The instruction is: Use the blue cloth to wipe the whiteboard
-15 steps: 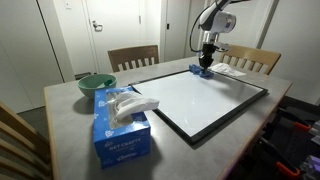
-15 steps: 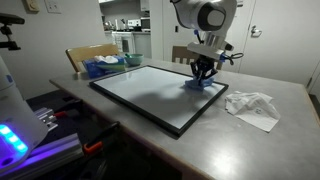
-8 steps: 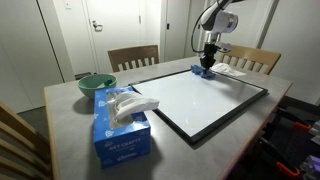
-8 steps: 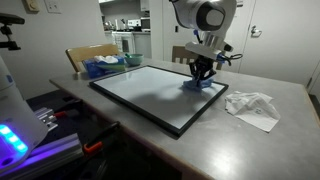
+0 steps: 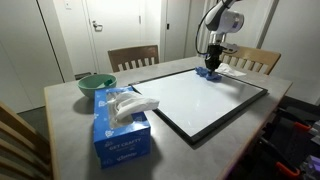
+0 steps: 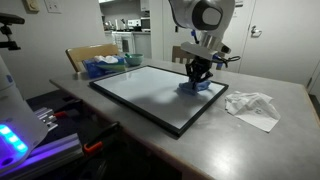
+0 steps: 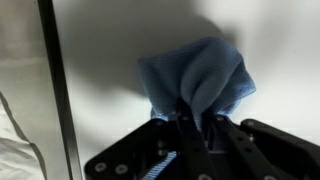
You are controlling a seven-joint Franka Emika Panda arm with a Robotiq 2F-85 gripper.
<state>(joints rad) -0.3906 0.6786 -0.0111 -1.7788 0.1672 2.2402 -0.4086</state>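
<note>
So a grey table point(image 5: 62, 118) is partly taken up by the whiteboard point(image 5: 195, 102), which is laid flat with its thin black frame point(image 7: 55, 90) running all the way round. Wide areas of tabletop are left at the board's ends. Two wooden chairs point(image 5: 133, 57) are pushed in at the far side. A light-blue tissue box point(image 5: 120, 130) and a green bowl point(image 5: 96, 84) are parked off one end of the board, and some crumpled white paper point(image 6: 250, 105) is lying just past the opposite end. The blue cloth point(image 5: 212, 73) is found on the board near the far corner by the paper. In the wrist view a strip of white can be seen between it and the frame, so it's close to the edge but not on it. Loads of bare board is left open toward the tissue-box end. The cloth point(image 7: 195, 75) is bunched up, with its pinched end at the gripper point(image 7: 200, 120) and the loose end fanned out away from it. Its long axis runs roughly parallel to that frame edge. The fingers point(image 7: 186, 112) are clamped tight on the cloth, which is pressed down onto the whiteboard.
</note>
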